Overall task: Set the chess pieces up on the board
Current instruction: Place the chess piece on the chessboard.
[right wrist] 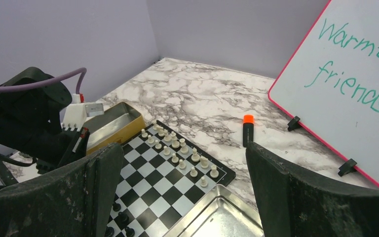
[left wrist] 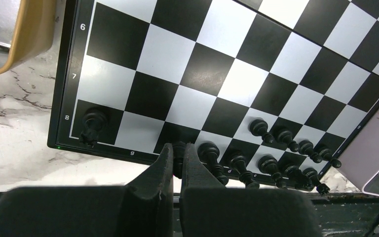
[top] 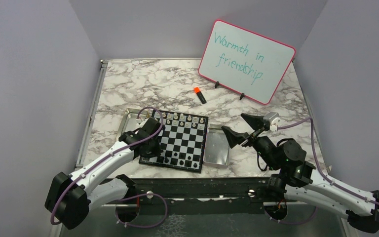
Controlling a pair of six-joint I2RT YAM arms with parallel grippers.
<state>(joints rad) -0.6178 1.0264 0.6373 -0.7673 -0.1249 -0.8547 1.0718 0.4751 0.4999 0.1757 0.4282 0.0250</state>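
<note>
One black piece [left wrist: 179,147] stood upright, pinched by the left claw [left wrist: 178,154], right between its tips on the edge row of the board [left wrist: 61,98]. The right claw [right wrist: 180,158], spread wide, hung farther off.

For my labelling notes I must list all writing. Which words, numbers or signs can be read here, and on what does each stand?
"Warmth in friendship." is in green handwriting on the pink-framed whiteboard.
"6", "7", "8" are on the side rim of the chessboard, in the left wrist view.
"g" is on the near rim of the same board; the other rim letters are too blurred to read.
The orange-capped marker has no readable label.
</note>
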